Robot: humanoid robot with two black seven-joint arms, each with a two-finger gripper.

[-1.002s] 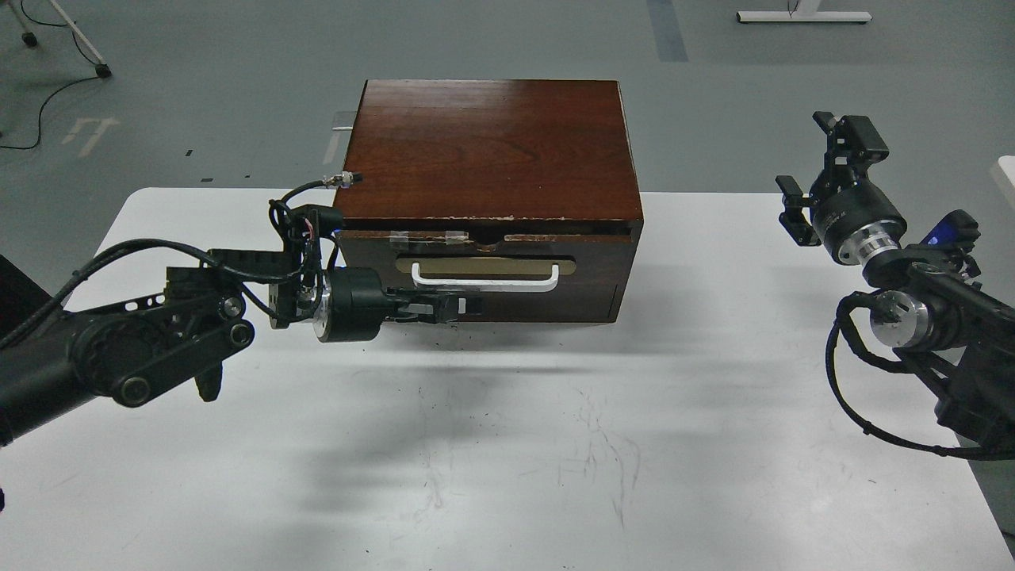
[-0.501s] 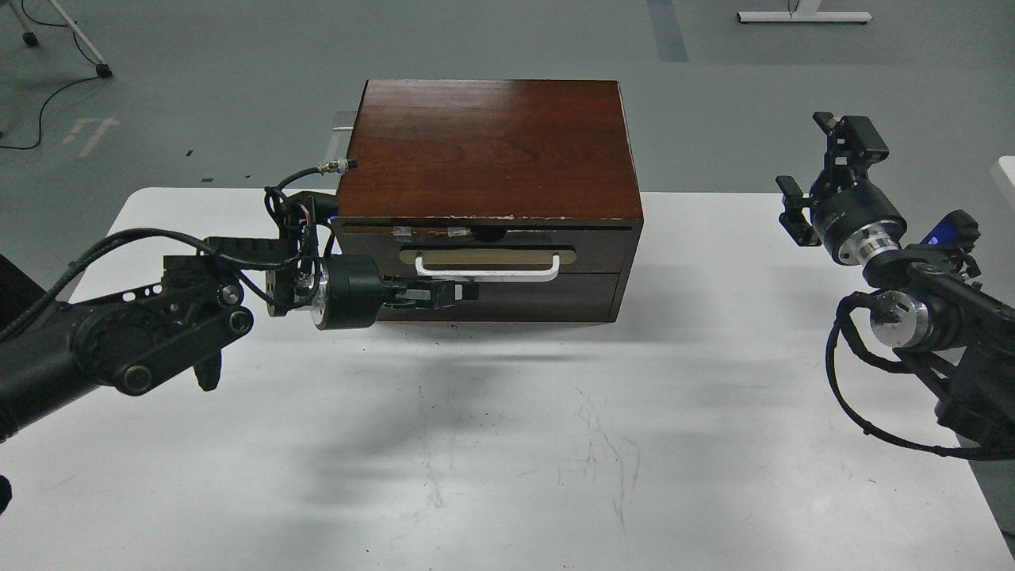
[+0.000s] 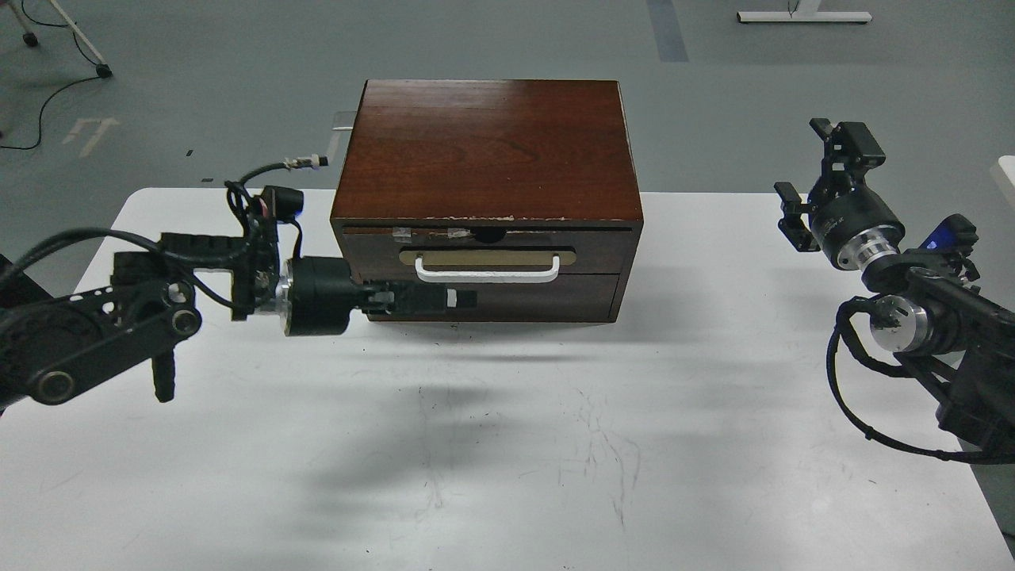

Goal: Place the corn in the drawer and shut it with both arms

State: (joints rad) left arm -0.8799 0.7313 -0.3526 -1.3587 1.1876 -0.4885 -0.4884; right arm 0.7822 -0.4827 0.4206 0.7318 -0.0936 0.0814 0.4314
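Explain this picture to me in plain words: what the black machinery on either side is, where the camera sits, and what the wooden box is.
The camera sits in a robot's head, looking down at a white table. The black machinery is its two arms. The left gripper is held well above the table in front of the wooden cabinet, just below the white handle of the drawer, which is shut. The right gripper hangs off to the side, open and empty. No corn is visible.
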